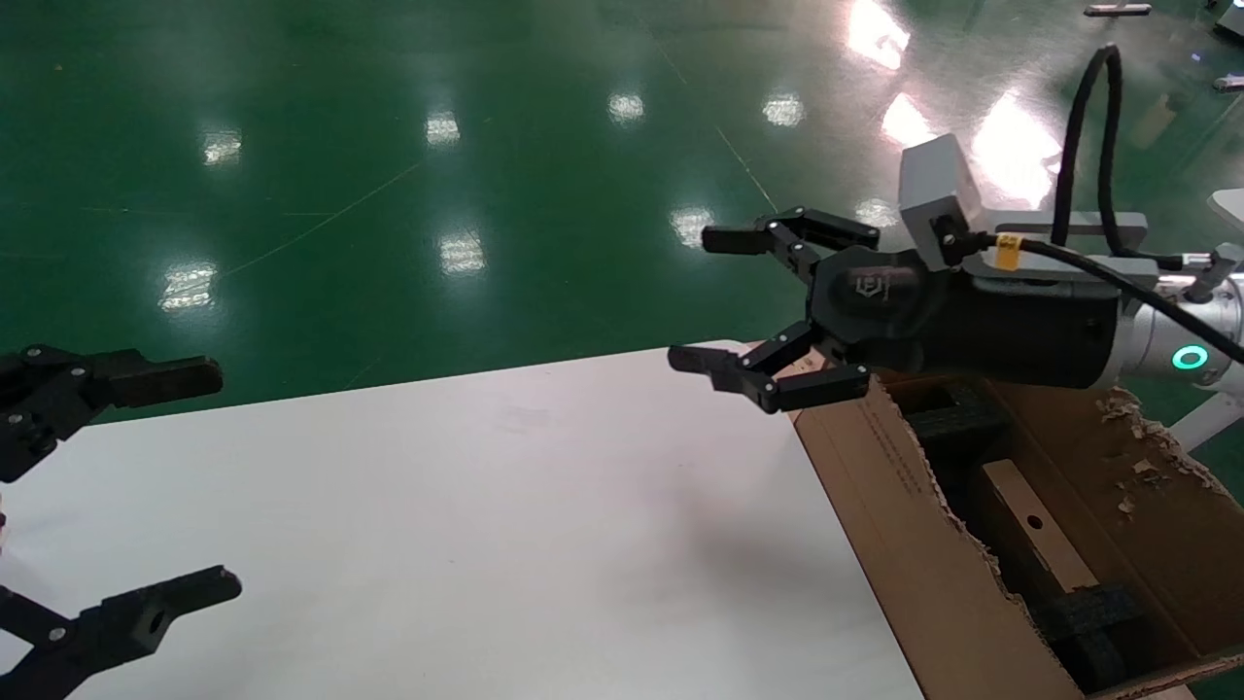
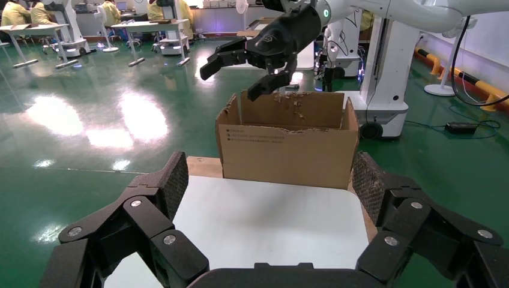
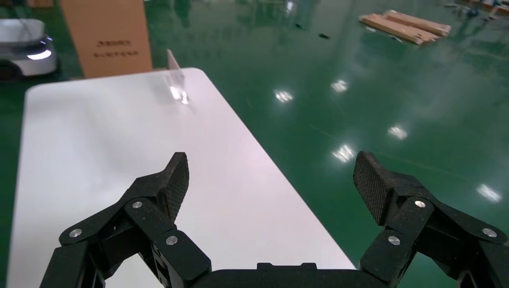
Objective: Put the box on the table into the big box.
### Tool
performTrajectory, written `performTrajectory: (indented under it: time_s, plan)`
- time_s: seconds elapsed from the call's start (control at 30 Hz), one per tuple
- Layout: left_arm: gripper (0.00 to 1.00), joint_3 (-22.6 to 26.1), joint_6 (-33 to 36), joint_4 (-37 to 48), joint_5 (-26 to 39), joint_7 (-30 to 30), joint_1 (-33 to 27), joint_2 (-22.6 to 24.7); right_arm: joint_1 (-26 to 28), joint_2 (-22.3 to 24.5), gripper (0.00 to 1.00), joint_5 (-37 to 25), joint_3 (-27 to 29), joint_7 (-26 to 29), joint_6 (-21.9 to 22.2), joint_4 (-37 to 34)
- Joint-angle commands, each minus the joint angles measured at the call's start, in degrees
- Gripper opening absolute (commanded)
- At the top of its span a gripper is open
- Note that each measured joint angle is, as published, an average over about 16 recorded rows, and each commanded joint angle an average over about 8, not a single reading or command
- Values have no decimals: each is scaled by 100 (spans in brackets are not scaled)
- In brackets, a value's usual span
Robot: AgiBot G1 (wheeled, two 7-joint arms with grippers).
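The box [image 1: 1035, 530], tan with a small round hole, lies inside the big box [image 1: 904, 544], a torn brown carton standing off the right end of the white table [image 1: 486, 506]. Black foam pieces [image 1: 1093, 622] sit around it. My right gripper [image 1: 688, 297] hangs open and empty above the carton's far left corner and the table's far right corner; the left wrist view shows that gripper [image 2: 228, 84] above the carton [image 2: 288, 150]. My left gripper [image 1: 228, 478] stands open over the table's left end with nothing between its fingers. The tabletop [image 2: 264, 216] [image 3: 120, 150] is bare but for a clear upright piece at its left end.
Green glossy floor surrounds the table. A wooden board [image 2: 204, 167] lies under the carton. A white machine base [image 2: 384, 114] stands behind it. In the right wrist view another printed carton [image 3: 105, 36] stands past the table's far end, and planks [image 3: 408, 24] lie on the floor.
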Motion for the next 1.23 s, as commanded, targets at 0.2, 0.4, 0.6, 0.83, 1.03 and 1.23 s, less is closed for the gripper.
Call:
performTrajectory:
  time_s: [0.2, 0.4, 0.6, 0.83, 1.03, 1.23]
  plan:
    - [100, 0, 0, 0, 0, 0, 0, 0, -217, -145, 100, 82, 229, 154, -99, 344]
    - [100, 1, 0, 0, 0, 0, 0, 0, -402, -269, 100, 152, 425, 286, -184, 638]
    - [100, 1, 0, 0, -1, 0, 0, 0, -586, -393, 100, 222, 620, 417, -268, 931]
    - [100, 1, 0, 0, -1, 1, 0, 0, -804, -539, 100, 305, 851, 572, -367, 1277]
    - [100, 1, -1, 0, -1, 1, 0, -1, -989, -663, 100, 375, 1047, 704, -452, 1571]
    - [100, 1, -1, 0, -1, 1, 0, -1, -1098, -735, 100, 416, 1162, 780, -502, 1746]
